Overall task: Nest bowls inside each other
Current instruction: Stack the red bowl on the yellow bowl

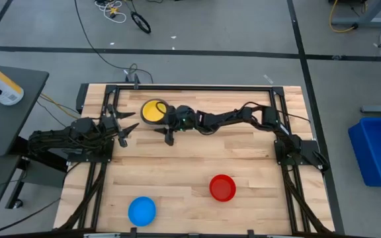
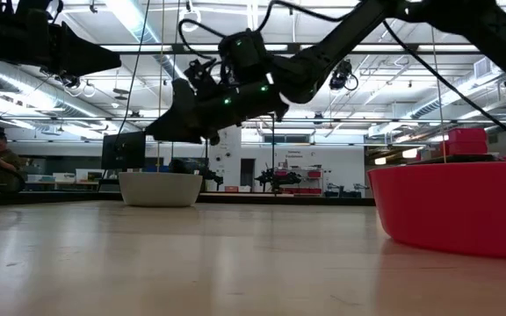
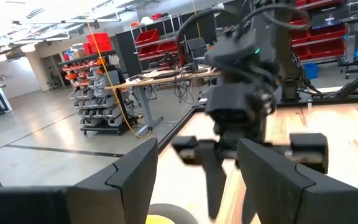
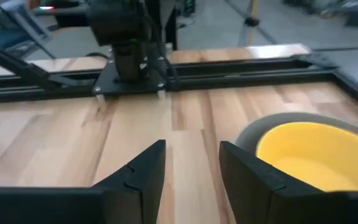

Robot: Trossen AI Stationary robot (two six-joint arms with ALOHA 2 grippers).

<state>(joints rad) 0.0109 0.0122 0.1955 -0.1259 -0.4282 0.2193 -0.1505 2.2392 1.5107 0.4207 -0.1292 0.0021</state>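
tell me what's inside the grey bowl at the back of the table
The yellow bowl sits nested inside the grey bowl, whose rim shows around it. The yellow bowl looks empty, but it hides the grey bowl's floor, so anything beneath cannot be seen.

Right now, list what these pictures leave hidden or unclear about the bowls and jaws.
- Dark blue bowl: not visible in any view.
- Grey bowl: only a rim shows around the yellow bowl; both cut off by the right wrist view's edge.
- Red bowl: cut off by the low view's right edge.
- Light blue bowl: absent from the low view.

Overhead looks straight down, low looks level across the table (image 1: 197,175); both wrist cameras ride close, sharing it.
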